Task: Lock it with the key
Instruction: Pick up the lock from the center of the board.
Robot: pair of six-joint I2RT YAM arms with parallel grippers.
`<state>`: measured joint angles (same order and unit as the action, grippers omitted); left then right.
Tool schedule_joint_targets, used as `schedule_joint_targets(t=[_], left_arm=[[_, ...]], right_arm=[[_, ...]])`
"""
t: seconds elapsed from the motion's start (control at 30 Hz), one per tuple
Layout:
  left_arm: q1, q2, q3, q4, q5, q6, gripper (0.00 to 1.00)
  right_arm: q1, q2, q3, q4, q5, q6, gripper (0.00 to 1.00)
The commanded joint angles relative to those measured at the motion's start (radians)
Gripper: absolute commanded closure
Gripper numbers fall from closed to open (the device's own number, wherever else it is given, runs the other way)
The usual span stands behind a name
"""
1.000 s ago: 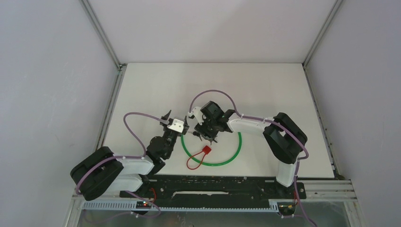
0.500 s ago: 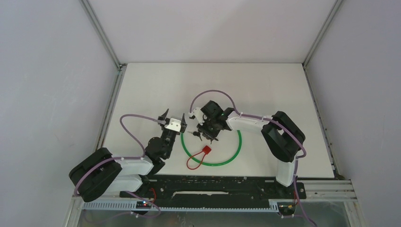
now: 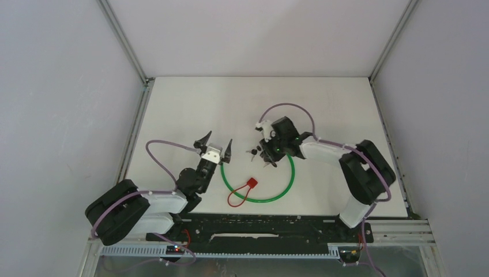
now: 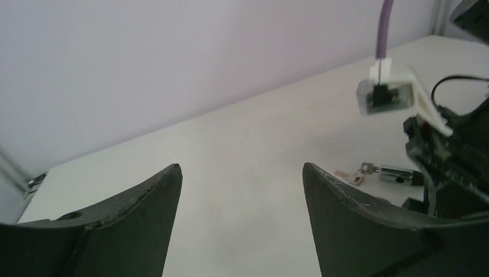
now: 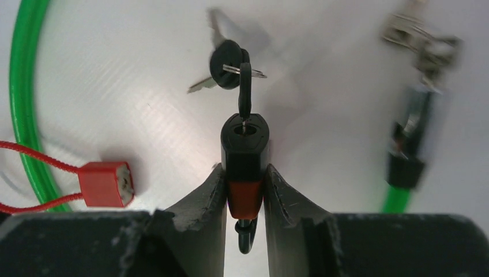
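– Right gripper (image 5: 245,173) is nearly closed, pinching the lock (image 5: 245,147) by its flat sides. The key (image 5: 245,95) is seated in the keyway just beyond its fingertips, and two spare keys dangle from the ring.
– And the other one?
– Left gripper (image 4: 239,168) gapes wide, holding nothing.
– How will the lock handle?
– Small, rigid and light, I'd judge. Its smooth casing could twist in the pinch as the key turns, so hold low on the body. The key head is thin, so take it across its flats.
– The cable?
– The green cable (image 5: 23,86) lies to the gripper's left, its metal pin (image 5: 414,109) to the right. Probably springy.
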<state>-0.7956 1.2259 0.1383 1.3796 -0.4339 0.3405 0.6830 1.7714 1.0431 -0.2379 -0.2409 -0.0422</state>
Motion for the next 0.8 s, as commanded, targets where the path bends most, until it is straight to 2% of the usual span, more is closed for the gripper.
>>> schedule_joint_targets(t=[0.0,0.1,0.2,0.43,0.6,0.77], left_arm=[[0.006,0.027,-0.015,0.112,0.181,-0.062,0.19],[0.010,0.035,-0.015,0.127,0.295,-0.082,0.19],[0.009,0.040,-0.008,0.126,0.416,-0.111,0.21],[0.006,0.072,0.018,0.104,0.704,-0.132,0.30],[0.006,0.114,0.024,0.129,0.807,-0.112,0.30],[0.006,0.147,0.032,0.141,0.854,-0.110,0.32]], right_arm=[[-0.105,-0.222,-0.165,0.356,-0.141,0.126,1.00],[-0.122,-0.308,-0.270,0.512,-0.243,0.125,1.00],[-0.110,-0.353,-0.321,0.594,-0.307,0.089,1.00],[-0.054,-0.430,-0.387,0.646,-0.337,-0.030,1.00],[-0.044,-0.478,-0.432,0.694,-0.361,-0.062,1.00],[-0.043,-0.482,-0.436,0.704,-0.511,-0.095,1.00]])
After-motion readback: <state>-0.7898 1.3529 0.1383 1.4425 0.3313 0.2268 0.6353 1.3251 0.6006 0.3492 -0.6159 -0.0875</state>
